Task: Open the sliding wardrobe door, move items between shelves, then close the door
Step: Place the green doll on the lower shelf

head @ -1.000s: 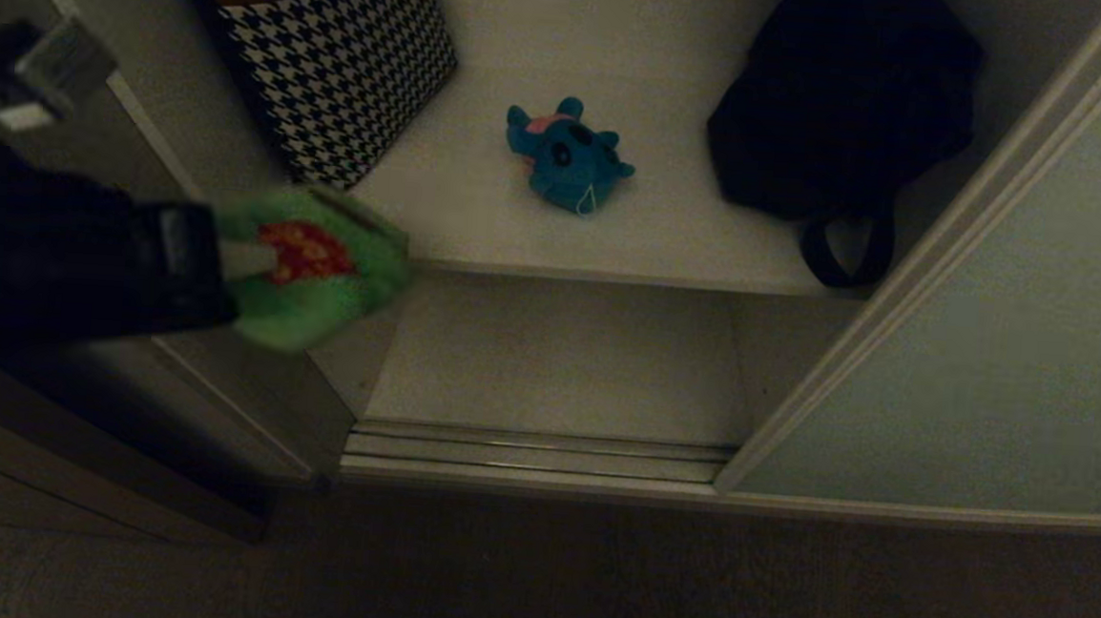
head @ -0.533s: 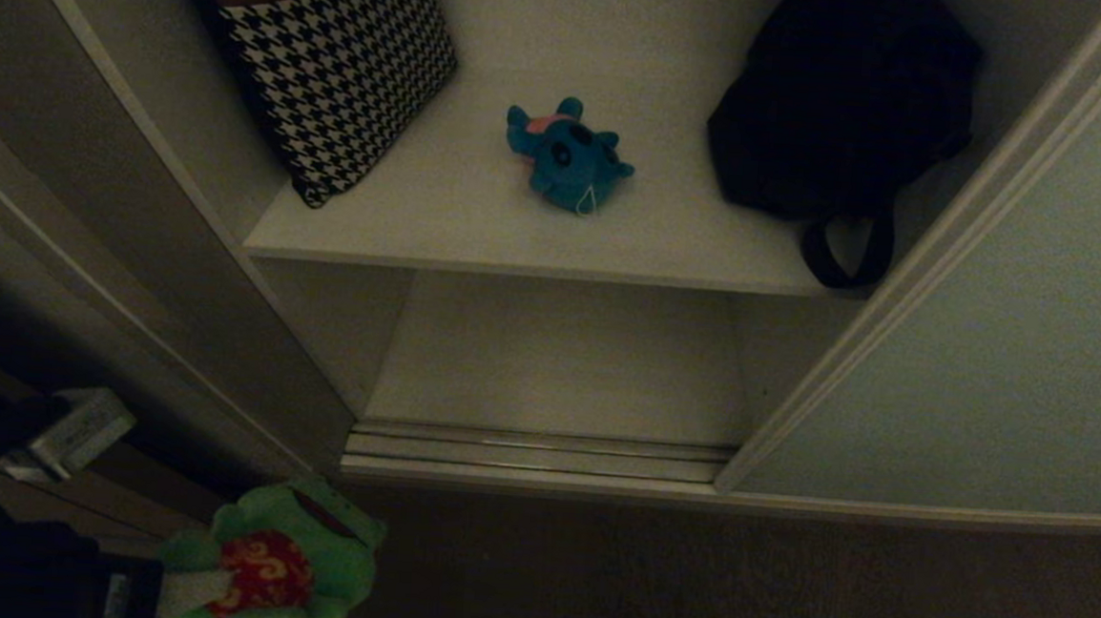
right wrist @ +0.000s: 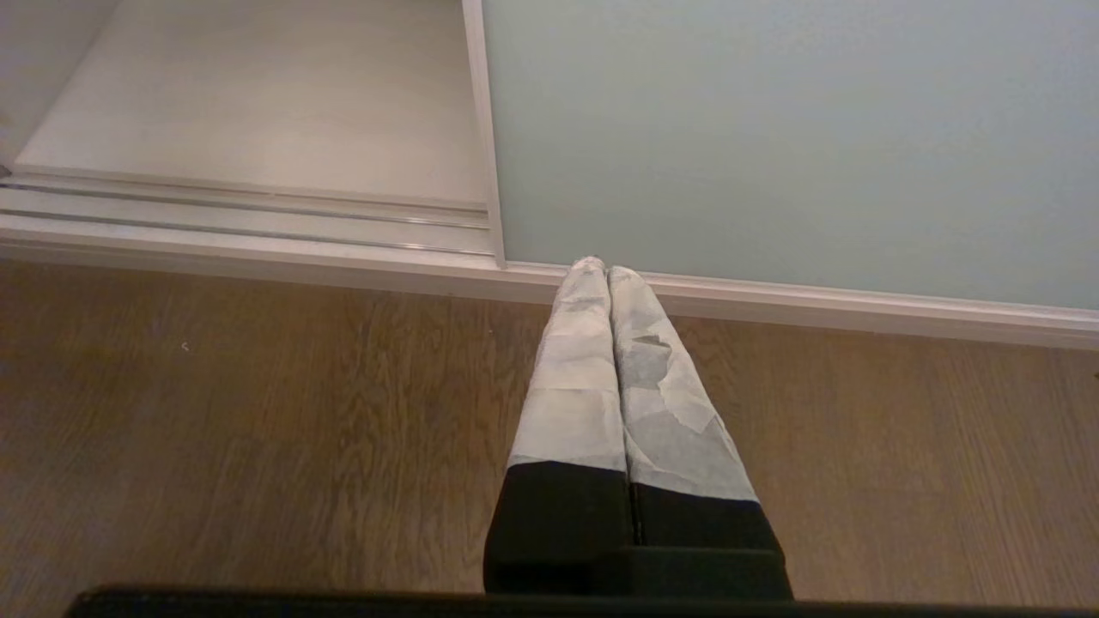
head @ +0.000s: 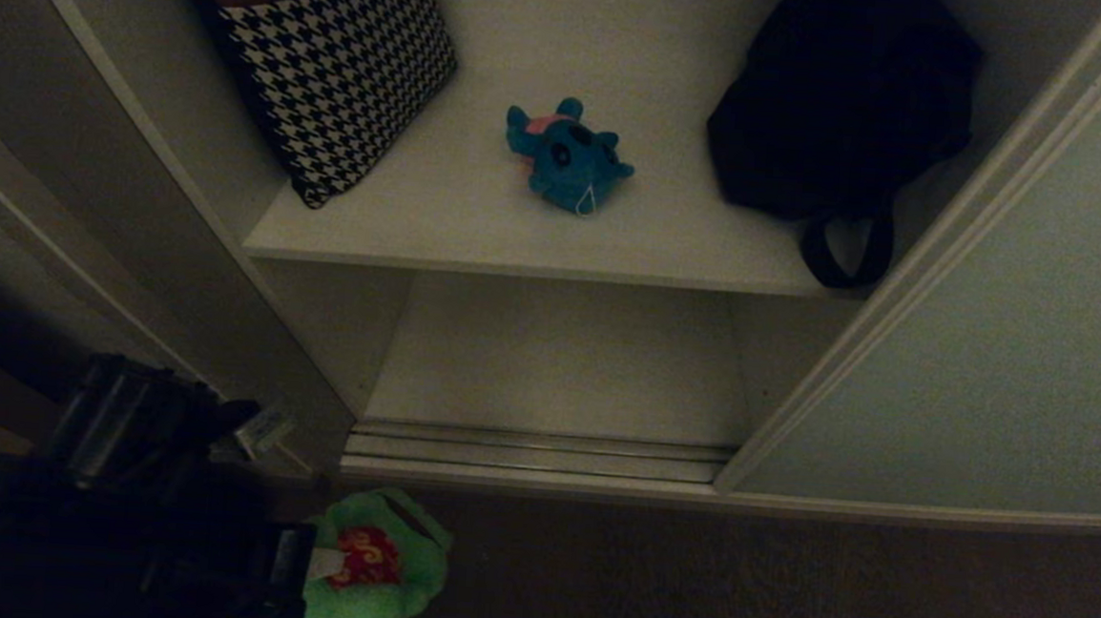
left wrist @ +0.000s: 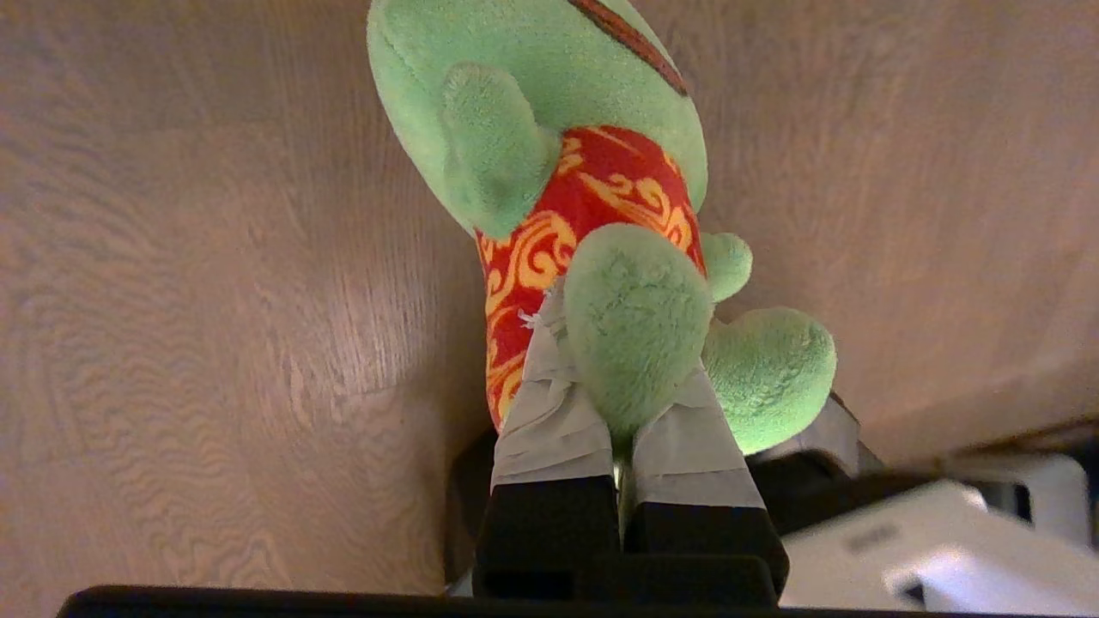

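The sliding door (head: 1017,338) is pushed open to the right, so the shelves show. The upper shelf (head: 478,238) holds 3 things: a checked bag (head: 345,77) at its back left corner, a black bag (head: 840,107) at its back right corner, and a blue toy (head: 569,157) in the middle. The lower shelf (head: 556,367) is under it.

The left gripper (head: 329,563) is down low over the wood floor (head: 734,588), just in front of the door rail. Its jaws are shut on a green toy (left wrist: 601,215), pinching 1 little leg. The right gripper (right wrist: 601,266) hangs over the floor with its jaws shut on nothing.

The green toy looks soft, light and squashy. It will not break, but a leg pinch lets it swing. Its fat middle is a better place to hold.

1 second ago the green toy was up by the upper shelf's front left corner. Now it is down near the floor.
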`<state>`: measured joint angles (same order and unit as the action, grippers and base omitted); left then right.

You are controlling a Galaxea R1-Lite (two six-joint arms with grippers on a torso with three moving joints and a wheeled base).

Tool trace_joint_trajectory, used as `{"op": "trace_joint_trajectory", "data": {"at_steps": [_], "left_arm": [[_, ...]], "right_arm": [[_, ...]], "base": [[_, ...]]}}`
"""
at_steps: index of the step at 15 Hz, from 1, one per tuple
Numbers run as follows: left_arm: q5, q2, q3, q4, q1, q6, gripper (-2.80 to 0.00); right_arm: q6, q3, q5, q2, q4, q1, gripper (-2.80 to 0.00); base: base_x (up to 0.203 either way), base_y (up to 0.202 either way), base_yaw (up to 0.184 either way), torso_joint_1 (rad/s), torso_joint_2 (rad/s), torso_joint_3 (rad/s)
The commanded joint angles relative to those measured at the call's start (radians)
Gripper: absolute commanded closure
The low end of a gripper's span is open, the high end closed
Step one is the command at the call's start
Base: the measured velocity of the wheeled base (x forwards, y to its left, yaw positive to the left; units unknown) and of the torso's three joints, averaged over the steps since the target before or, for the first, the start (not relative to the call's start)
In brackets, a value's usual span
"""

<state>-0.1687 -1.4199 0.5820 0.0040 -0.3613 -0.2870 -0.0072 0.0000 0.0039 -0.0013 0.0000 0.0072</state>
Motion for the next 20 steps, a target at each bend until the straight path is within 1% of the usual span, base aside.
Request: {"op": "trace_joint_trajectory", "data": {"at_steps": [1,5,9,11,13,14,16,19,20], "left_arm": [[-0.003,-0.175,0.016,-0.043,0.000,-0.001,0.00],[0.001,-0.394,0.087,-0.199,0.008,-0.007,0.00],[0.003,-0.555,0.185,-0.349,0.030,-0.009,0.00],[0.002,-0.621,0.213,-0.405,0.033,-0.009,0.00],[0.003,-0.676,0.244,-0.420,0.034,-0.009,0.00],[0.003,-0.697,0.259,-0.445,0.043,-0.008,0.00],[0.007,-0.738,0.281,-0.536,0.061,-0.004,0.00],[0.071,-0.780,0.329,-0.680,0.083,0.010,0.00],[0.080,-0.804,0.343,-0.733,0.090,0.035,0.00]], "right_arm": [[0.000,0.000,0.001,-0.002,0.000,0.000,0.00],[0.000,0.000,0.001,-0.002,0.000,0.000,0.00],[0.000,0.000,0.001,-0.002,0.000,0.000,0.00],[0.000,0.000,0.001,-0.002,0.000,0.000,0.00],[0.000,0.000,0.001,-0.002,0.000,0.000,0.00],[0.000,0.000,0.001,-0.002,0.000,0.000,0.00],[0.000,0.000,0.001,-0.002,0.000,0.000,0.00],[0.000,0.000,0.001,-0.002,0.000,0.000,0.00],[0.000,0.000,0.001,-0.002,0.000,0.000,0.00]], "base": [[0.000,0.000,0.000,0.000,0.00,0.000],[0.000,0.000,0.000,0.000,0.00,0.000],[0.000,0.000,0.000,0.000,0.00,0.000],[0.000,0.000,0.000,0.000,0.00,0.000],[0.000,0.000,0.000,0.000,0.00,0.000],[0.000,0.000,0.000,0.000,0.00,0.000],[0.000,0.000,0.000,0.000,0.00,0.000],[0.000,0.000,0.000,0.000,0.00,0.000],[0.000,0.000,0.000,0.000,0.00,0.000]]}}
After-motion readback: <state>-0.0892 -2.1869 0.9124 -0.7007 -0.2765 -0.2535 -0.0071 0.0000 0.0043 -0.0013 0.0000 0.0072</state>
